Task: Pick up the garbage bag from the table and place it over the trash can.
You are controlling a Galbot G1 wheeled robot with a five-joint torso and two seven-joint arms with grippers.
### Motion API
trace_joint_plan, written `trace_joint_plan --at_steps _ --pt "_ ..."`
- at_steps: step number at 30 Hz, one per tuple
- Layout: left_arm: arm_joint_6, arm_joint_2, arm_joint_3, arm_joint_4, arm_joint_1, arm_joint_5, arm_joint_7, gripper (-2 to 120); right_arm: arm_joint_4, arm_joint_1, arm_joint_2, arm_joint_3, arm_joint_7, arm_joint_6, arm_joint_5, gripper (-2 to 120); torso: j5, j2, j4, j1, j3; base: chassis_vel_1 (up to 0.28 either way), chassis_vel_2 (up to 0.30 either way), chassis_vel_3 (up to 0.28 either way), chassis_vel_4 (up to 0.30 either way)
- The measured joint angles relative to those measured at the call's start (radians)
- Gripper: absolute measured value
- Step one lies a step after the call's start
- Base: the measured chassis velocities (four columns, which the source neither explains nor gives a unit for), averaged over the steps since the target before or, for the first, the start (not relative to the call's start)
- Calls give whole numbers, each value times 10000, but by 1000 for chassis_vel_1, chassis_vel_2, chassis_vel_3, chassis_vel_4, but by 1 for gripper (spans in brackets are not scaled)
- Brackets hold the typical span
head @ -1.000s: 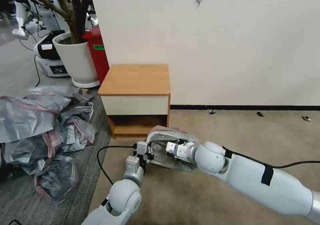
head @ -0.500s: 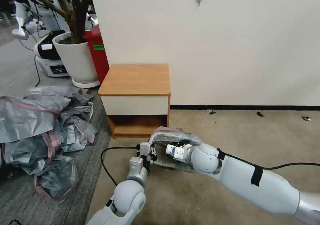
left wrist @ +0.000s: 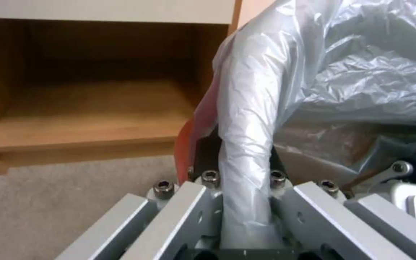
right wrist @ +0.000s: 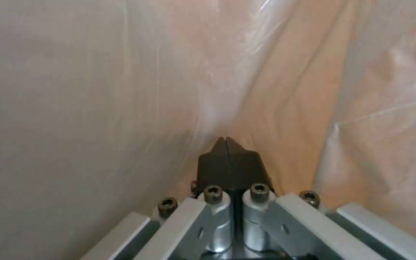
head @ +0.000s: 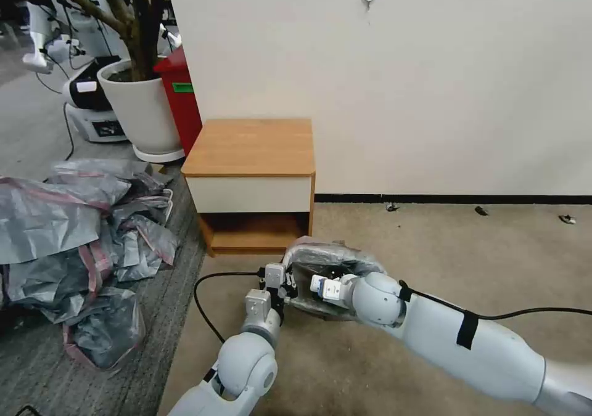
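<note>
The garbage bag (head: 336, 254), crinkly grey film with a pinkish-red rim, is bunched low over the carpet just in front of the table (head: 250, 146). My left gripper (head: 287, 282) is shut on a twisted strand of the bag (left wrist: 362, 72) at its left rim, and that strand runs between the left gripper's (left wrist: 242, 173) jaws. My right gripper (head: 310, 285) reaches inside the bag from the right. There the right gripper (right wrist: 226, 144) has its black tips pressed together where the film's (right wrist: 97, 90) creases converge. The trash can is hidden under the bag. Only a beige and orange tint shows through the film.
A heap of grey bags (head: 68, 231) lies on the darker carpet at left. Behind it stand a white plant pot (head: 142, 111) and a tall red bin (head: 182, 95). A black cable (head: 206, 308) loops beside my left arm. Open carpet stretches right along the wall.
Both grippers and the bag have shifted together to the right and slightly nearer to me. The grips look unchanged.
</note>
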Motion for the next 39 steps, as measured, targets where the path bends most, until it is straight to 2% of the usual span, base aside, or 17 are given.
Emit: trace_joint_plan --at_steps 12,15,27,39 --pt "35 -20 36 -53 29 -122 -3 2 -423 163 130 170 21 3 340 0 0 0 0 0 0 0 0 0 0" --pt "32 3 4 -67 66 -125 4 2 -542 166 139 208 293 3 777 0 0 0 0 0 0 0 0 0 0" --pt "27 -17 8 -218 99 -392 -19 2 -751 96 197 253 675 2 1057 0 1 0 0 0 0 0 0 0 0" --pt "27 83 -218 -93 90 -654 -76 2 38 16 -203 382 772 2 1212 0 -1 0 0 0 0 0 0 0 0"
